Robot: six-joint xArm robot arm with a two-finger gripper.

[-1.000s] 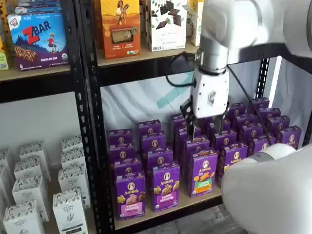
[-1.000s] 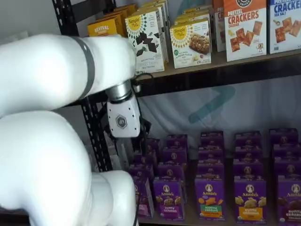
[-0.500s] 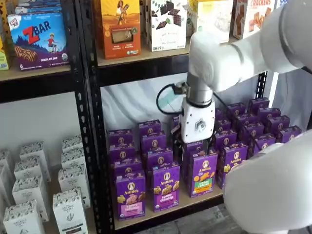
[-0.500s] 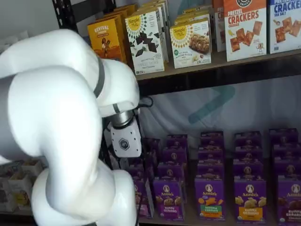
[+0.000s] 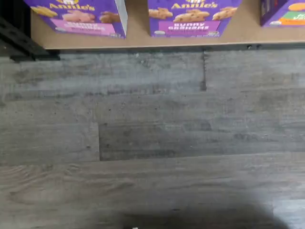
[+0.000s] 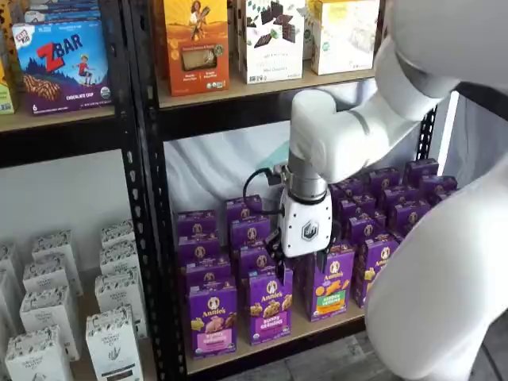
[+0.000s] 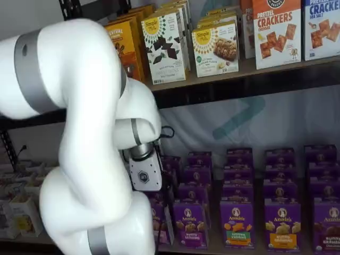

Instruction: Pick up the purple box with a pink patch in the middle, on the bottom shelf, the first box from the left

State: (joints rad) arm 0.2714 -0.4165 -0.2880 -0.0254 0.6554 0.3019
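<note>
Shelf view: purple box (image 6: 212,319) sits lower-left of gripper (image 6: 302,264), finger state unclear.

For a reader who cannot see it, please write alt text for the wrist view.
Looking down at the front edge of the tan bottom shelf above a grey wood-plank floor. Three purple Annie's cartons show partly: the purple box with a pink label band, a Bunny Grahams box beside it, and the corner of a third carton. The pincer is not visible here.

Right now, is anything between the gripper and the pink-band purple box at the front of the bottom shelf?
Nothing visible blocks it. The gripper hangs over the Bunny Grahams box, right of the purple box, whose front and top are clear.
</note>
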